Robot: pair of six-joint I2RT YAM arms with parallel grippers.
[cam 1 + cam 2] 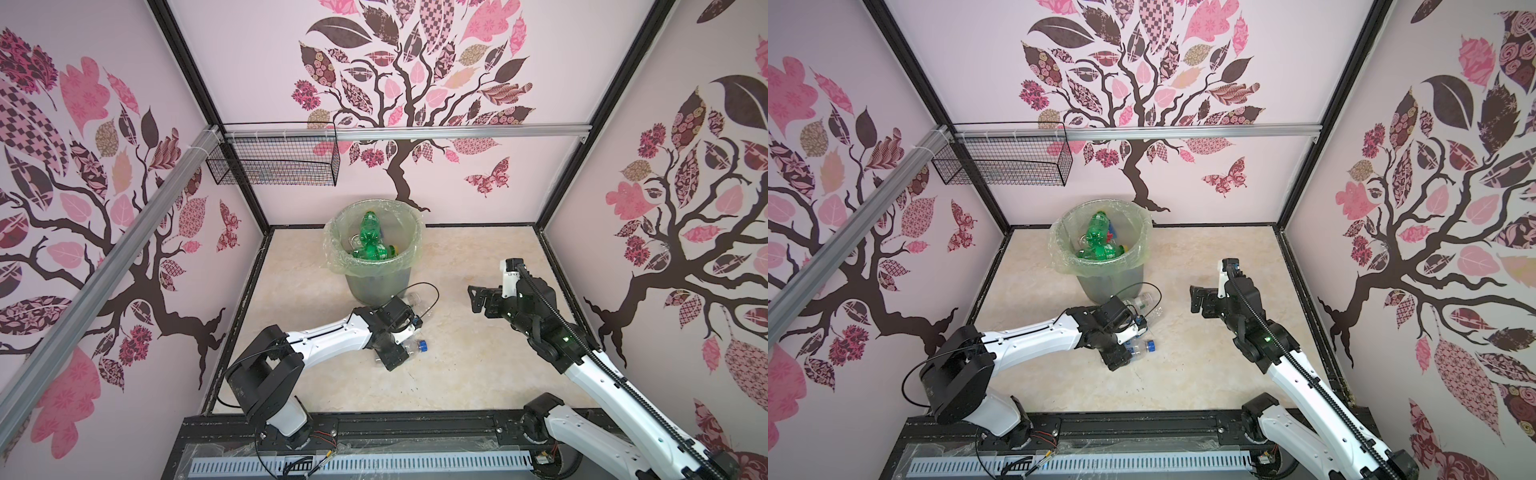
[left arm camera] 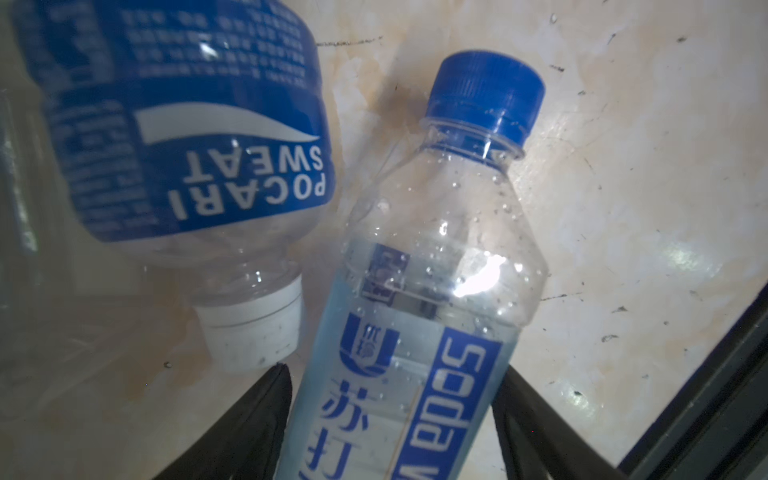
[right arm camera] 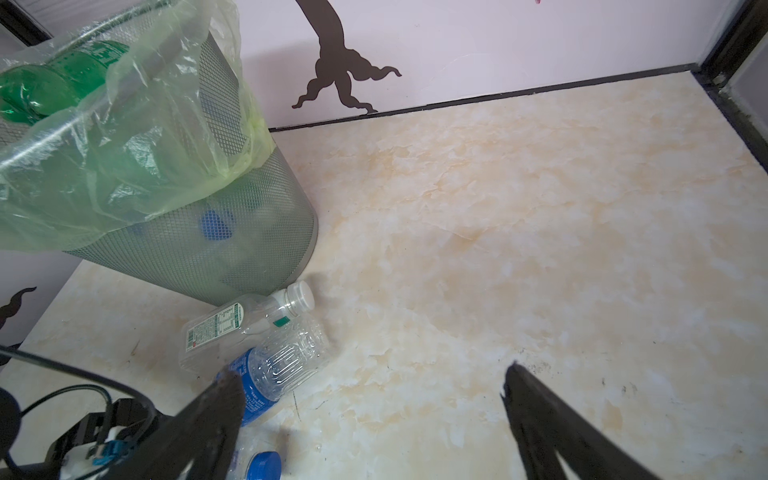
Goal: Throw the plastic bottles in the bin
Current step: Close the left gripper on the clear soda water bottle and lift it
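Progress: we judge the task mostly done but not finished. The bin (image 1: 376, 286), a round grey mesh-walled basket with a greenish bag liner folded over its rim, stands at the back of the desk (image 1: 457, 374) and holds several bottles. In both top views we count at least two green bottles (image 1: 368, 232) piled near its top, with a clear one beside them. The right wrist view shows a blue cap (image 3: 214, 224) lower down, seen through the wall.

At least three bottles remain on the desk, all lying on their sides in front of the bin:
- a white-labelled bottle (image 3: 232, 324) just beside the bin's base
- a Pocari Sweat bottle (image 2: 199, 145) next to it
- a blue-capped soda water bottle (image 2: 436, 257)

The left gripper (image 2: 392, 370) is down at the desk with its jaws either side of the soda water bottle, close against its body. We cannot tell whether they are clamped. The right gripper (image 3: 370, 374) hangs above the desk, spread wide and holding nothing.

The black wire basket (image 1: 274, 162) on the back rail is not the target; its contents cannot be made out.
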